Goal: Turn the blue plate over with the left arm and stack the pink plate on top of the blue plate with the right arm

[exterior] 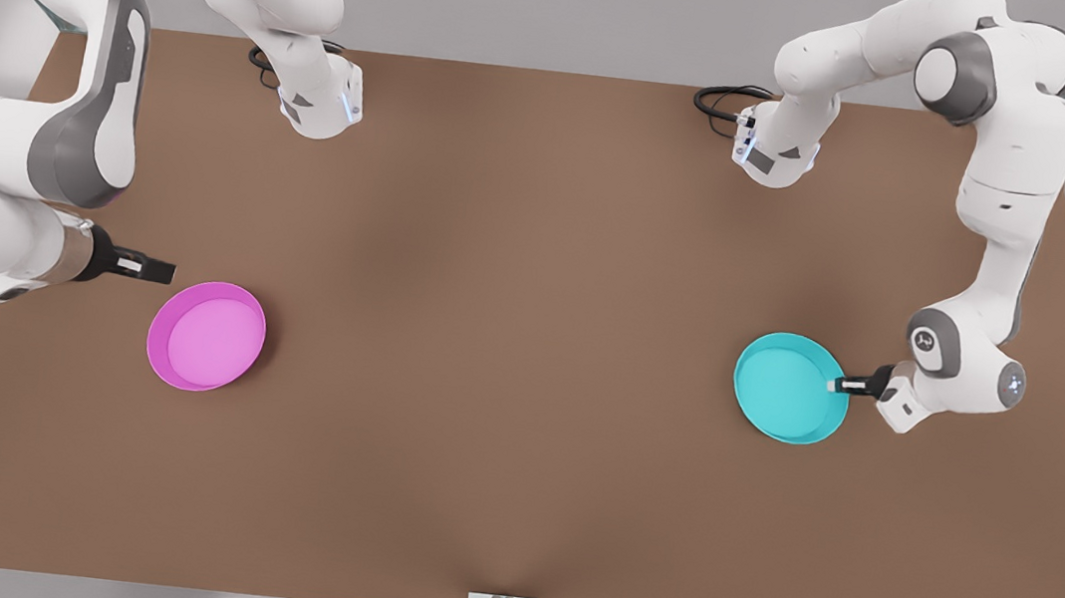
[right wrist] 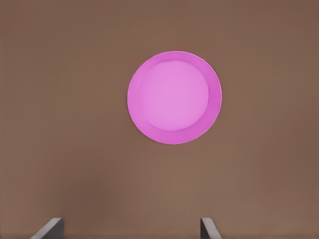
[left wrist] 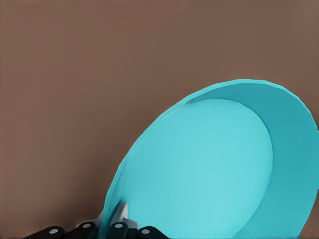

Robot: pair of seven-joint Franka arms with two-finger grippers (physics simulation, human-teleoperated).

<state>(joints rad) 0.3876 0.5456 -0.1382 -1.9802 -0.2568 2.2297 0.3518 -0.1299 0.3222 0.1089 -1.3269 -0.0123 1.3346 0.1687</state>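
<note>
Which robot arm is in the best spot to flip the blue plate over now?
The left. Its end effector is shut on the rim of the blue plate. The right end effector hangs open, apart from the pink plate.

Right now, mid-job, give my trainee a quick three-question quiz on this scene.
1. True or false: the left gripper is shut on the rim of the blue plate.
2. Which plate sits on the front view's left? A) the pink plate B) the blue plate
3. Fill in: the right gripper is open and ____ the pink plate: touching or apart from?

Key: 1 true. 2 A. 3 apart from; in the right wrist view its fingers stand wide with brown table between them and the plate.
</note>
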